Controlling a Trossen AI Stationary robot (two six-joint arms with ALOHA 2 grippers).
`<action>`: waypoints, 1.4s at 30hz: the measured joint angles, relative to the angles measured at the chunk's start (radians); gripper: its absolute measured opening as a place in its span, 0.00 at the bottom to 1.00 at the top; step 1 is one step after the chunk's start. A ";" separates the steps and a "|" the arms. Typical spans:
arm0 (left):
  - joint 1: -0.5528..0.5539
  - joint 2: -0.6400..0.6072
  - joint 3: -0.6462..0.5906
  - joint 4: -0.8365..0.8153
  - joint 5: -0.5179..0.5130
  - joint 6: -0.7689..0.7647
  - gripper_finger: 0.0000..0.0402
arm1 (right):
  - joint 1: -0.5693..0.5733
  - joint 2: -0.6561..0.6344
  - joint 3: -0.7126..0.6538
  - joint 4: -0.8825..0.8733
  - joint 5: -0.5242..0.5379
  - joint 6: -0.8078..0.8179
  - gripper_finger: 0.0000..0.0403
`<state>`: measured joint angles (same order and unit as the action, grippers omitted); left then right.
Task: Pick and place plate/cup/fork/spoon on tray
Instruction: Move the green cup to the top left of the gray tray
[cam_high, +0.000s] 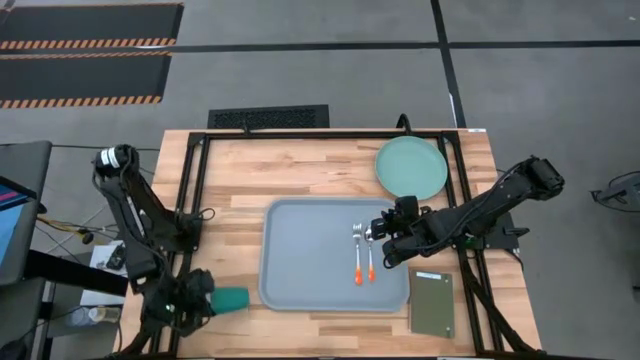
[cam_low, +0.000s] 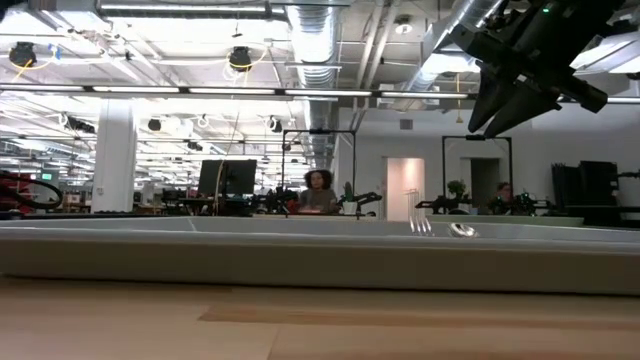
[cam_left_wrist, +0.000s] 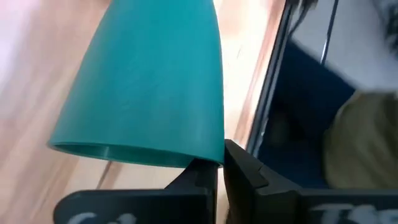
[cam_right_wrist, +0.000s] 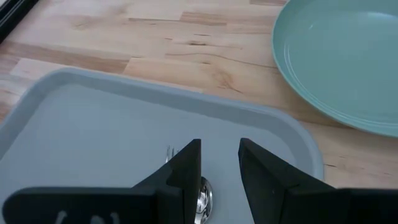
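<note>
The pale grey-blue tray (cam_high: 300, 250) lies mid-table. The fork (cam_high: 357, 252) and the spoon (cam_high: 370, 250) lie side by side on its right part, orange handles toward the near edge. The mint plate (cam_high: 411, 167) rests on the wood beyond the tray's far right corner. My right gripper (cam_high: 385, 232) hovers open and empty well above the tray, near the spoon's bowl (cam_right_wrist: 202, 196), the fork's tines (cam_right_wrist: 169, 151) beside it. My left gripper (cam_high: 212, 298) is at the near left, left of the tray, shut on the dark green cup (cam_high: 232, 299). My left gripper pinches the cup's wall at its rim (cam_left_wrist: 214, 158) between its two fingers, one finger (cam_left_wrist: 193, 177) inside the mouth as it seems, the other (cam_left_wrist: 249, 171) outside. The cup is tipped on its side, base pointing toward the tray. Whether it touches the table I cannot tell.
A dark olive-green slab (cam_high: 432, 302) lies on the wood right of the tray's near right corner. Black frame rails (cam_high: 197, 190) run along the table's left and right sides. Bare wood shows between the cup and the tray.
</note>
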<state>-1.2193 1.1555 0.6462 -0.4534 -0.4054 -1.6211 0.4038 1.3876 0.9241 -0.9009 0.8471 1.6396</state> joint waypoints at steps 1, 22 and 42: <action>0.010 -0.029 0.020 -0.043 -0.010 -0.011 0.00 | 0.000 0.000 0.000 0.000 0.000 0.000 0.33; 1.048 -0.143 0.434 -0.889 0.271 0.800 0.00 | 0.000 0.000 0.000 -0.001 0.026 -0.051 0.33; 1.690 0.499 0.714 -0.893 0.280 1.726 0.00 | 0.000 0.000 0.000 0.000 0.045 -0.052 0.33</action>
<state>0.4711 1.6548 1.3607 -1.3462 -0.1259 0.1048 0.4036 1.3876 0.9241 -0.9009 0.8925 1.5879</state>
